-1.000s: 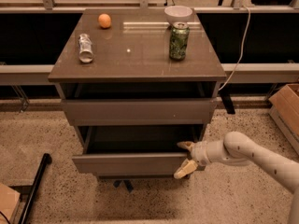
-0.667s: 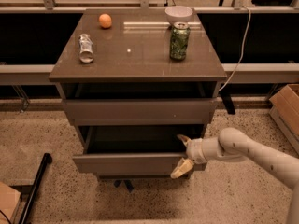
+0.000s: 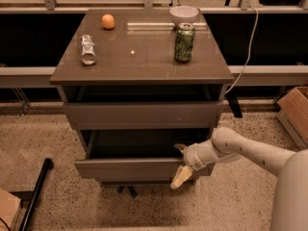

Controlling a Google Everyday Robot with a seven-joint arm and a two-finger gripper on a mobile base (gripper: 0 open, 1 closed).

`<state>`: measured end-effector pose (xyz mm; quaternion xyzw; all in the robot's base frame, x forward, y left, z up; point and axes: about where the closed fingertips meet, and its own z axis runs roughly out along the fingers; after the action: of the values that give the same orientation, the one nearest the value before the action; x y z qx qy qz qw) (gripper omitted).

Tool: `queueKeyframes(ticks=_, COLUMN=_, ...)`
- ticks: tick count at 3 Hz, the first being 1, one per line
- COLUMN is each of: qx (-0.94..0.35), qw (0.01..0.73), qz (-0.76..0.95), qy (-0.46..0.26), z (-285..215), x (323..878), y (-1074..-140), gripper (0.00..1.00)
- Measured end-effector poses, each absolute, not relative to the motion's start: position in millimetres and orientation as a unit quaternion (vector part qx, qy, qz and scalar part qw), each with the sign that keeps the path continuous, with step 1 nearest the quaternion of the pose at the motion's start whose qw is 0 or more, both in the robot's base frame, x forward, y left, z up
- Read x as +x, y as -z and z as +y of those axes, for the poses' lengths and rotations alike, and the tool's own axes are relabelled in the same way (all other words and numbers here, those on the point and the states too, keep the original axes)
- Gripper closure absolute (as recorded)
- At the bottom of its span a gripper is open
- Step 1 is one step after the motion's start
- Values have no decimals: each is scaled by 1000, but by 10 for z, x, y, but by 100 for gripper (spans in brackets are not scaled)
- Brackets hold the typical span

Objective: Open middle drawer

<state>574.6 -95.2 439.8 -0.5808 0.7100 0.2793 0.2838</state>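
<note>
The middle drawer [image 3: 130,168] stands partly out of the cabinet [image 3: 72,97], its grey-brown front forward of the drawer above and its dark inner box open to view. The gripper [image 3: 177,166] is at the right end of that front, with its fingers [image 3: 179,178] apart: the upper one reaches over the front's top edge toward the inside, and the pale lower one slants down across the front face. Whether either one presses on the panel I cannot tell. The pale arm [image 3: 240,150] runs from the gripper up and to the right, then down to the robot's body at the lower right corner. Just above, the top drawer [image 3: 144,114] also sits a little way out, with a dark gap under the cabinet top [image 3: 139,61]. On that top a green can [image 3: 184,43] stands upright toward the right, with a pale bowl [image 3: 184,14] just behind it. A silver can [image 3: 87,49] lies on its side toward the left, and an orange [image 3: 108,21] rests behind it near the rear edge. A white cable [image 3: 245,57] hangs down to the right of the cabinet. A cardboard box [image 3: 294,110] sits on the speckled floor [image 3: 57,143] at the far right. A black pole [image 3: 36,189] slants across the floor at the lower left.
</note>
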Motion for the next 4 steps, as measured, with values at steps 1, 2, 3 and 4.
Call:
queueKeyframes(ticks=1, qx=-555, qw=242, qz=745, qy=-280, z=-1163, x=5551, y=-4300, gripper=4)
queueKeyframes(ticks=2, qx=-543, qw=235, qz=759, qy=-272, z=-1270, x=5429, y=-4354, gripper=27)
queueKeyframes(ticks=3, qx=-545, qw=232, qz=762, qy=-262, z=-1314, x=5325, y=-4488, gripper=49)
queueKeyframes(ticks=4, qx=-535, qw=229, qz=771, qy=-258, z=-1405, x=5190, y=-4576, gripper=73)
